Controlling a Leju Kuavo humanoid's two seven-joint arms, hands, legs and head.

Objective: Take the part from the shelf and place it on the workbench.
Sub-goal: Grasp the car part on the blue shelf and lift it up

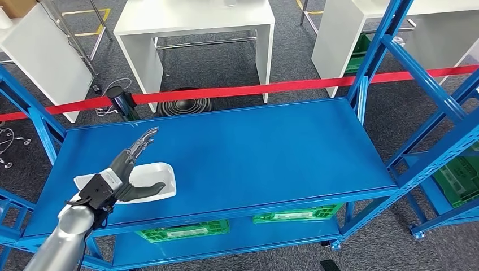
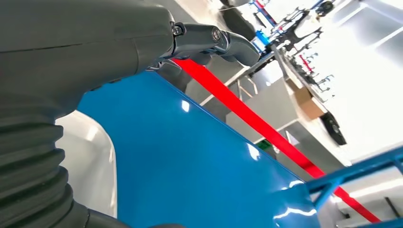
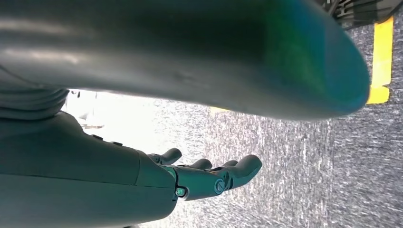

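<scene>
Blue steel shelving [image 1: 237,152], roped off by a red barrier tape [image 1: 282,87], is carrying a white part [image 1: 152,172] near its front left corner, where the left hand [image 1: 127,169] is hovering over it with fingers spread and thumb underslung, gripping nothing. The right hand [image 3: 209,178] is hanging open above the grey floor. Closing off-centre is risking the shallow part sliding or tipping over the front edge; no readable writing is showing.

blue shelf [image 1: 254,152] | white part [image 1: 155,175] lies near its front left corner
</scene>
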